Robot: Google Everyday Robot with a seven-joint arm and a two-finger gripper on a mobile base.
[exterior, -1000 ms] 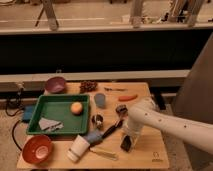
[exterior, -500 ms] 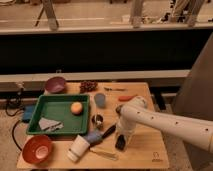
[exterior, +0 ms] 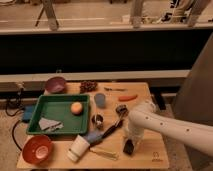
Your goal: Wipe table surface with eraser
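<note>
The table surface point(exterior: 152, 145) is a light tan wooden square top with a small dark logo near its front right corner. My white arm reaches in from the right and bends down over the front right of the table. My gripper point(exterior: 129, 144) points down at the arm's tip, shut on the eraser point(exterior: 128, 148). The eraser is a small black block, and its lower end is at the table surface. The arm hides most of the gripper.
A green tray point(exterior: 57, 97) holding an orange ball point(exterior: 76, 107) sits at the left. Near the gripper lie a black-handled brush tool point(exterior: 111, 130), a tipped white cup point(exterior: 78, 148), a small can point(exterior: 97, 120) and a blue cup point(exterior: 100, 100). A red bowl point(exterior: 37, 149) sits front left.
The arm's tip with the black block shifted slightly left, then back right and toward the front edge. The other objects have not moved.
</note>
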